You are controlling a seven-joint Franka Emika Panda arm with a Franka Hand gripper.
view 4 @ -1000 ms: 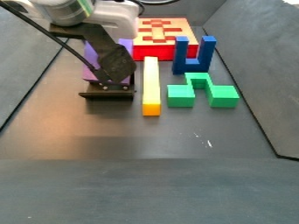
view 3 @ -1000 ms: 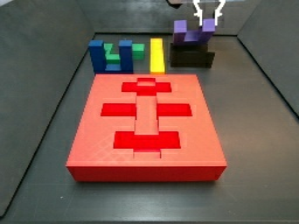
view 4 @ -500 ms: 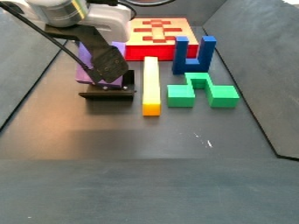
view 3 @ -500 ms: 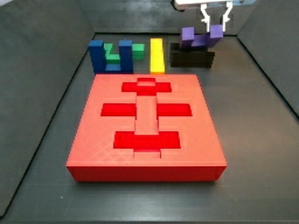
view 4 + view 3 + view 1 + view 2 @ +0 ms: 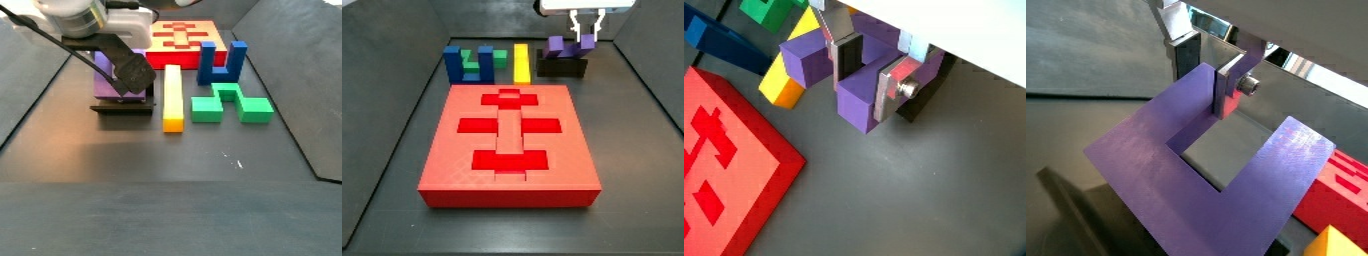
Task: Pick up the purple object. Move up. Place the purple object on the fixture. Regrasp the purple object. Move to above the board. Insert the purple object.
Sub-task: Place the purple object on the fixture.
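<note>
Gripper (image 5: 584, 33) sat low over the fixture (image 5: 563, 67) at the far end of the worktop (image 5: 629, 150), behind the board (image 5: 509, 140). The purple block (image 5: 565, 46) was still being lowered onto the fixture, prongs pointing up. In a wrist view the block (image 5: 1200, 170) showed as a broad U over the dark holder, and the silver fingers (image 5: 1229, 83) straddled one prong. Jaws closed on that prong; the other wrist view showed a pad (image 5: 887, 92) flush against its face. In a side view the arm hid some of the block (image 5: 104, 66); a good part of its violet face showed above the fixture (image 5: 123, 106).

Judged step: placing on the fixture.

Nearby, untouched: yellow bar (image 5: 173, 96), blue U block (image 5: 222, 63), green block (image 5: 230, 103).

The next move likely calls for letting go, shifting the hold, then a straight lift clear of the holder before crossing to the board. Main risk: tipping the block off its seat.
</note>
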